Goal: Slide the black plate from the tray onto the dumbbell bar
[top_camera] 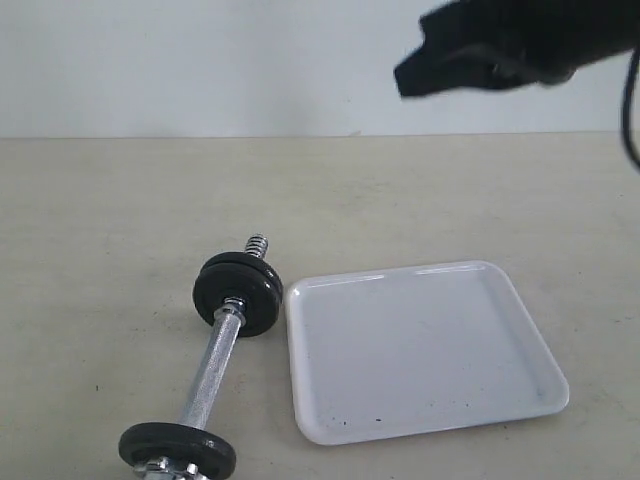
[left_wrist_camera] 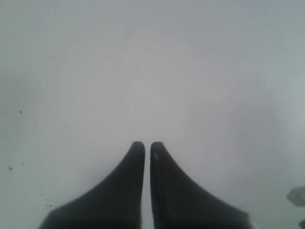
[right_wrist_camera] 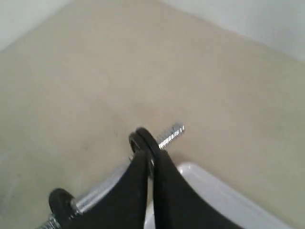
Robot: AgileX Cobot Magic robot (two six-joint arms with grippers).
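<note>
seen on the beige bench, just beside the white tray: the chrome dumbbell bar, with black discs at the far end below a threaded tip and another disc at the near end. cannot tell which of them is the black plate. left pincer pinched together, empty, before a pale surface. right pincer likewise closed on nothing, raised well above the bench.

The dumbbell bar is bright chrome metal, smooth and shiny along its middle, ridged with thread at the far end. Its black discs look matt (faint sheen on the rims). The tray is white, smooth, glossy, plastic-looking. The table is beige and matt; the left gripper smooth matt black.
</note>
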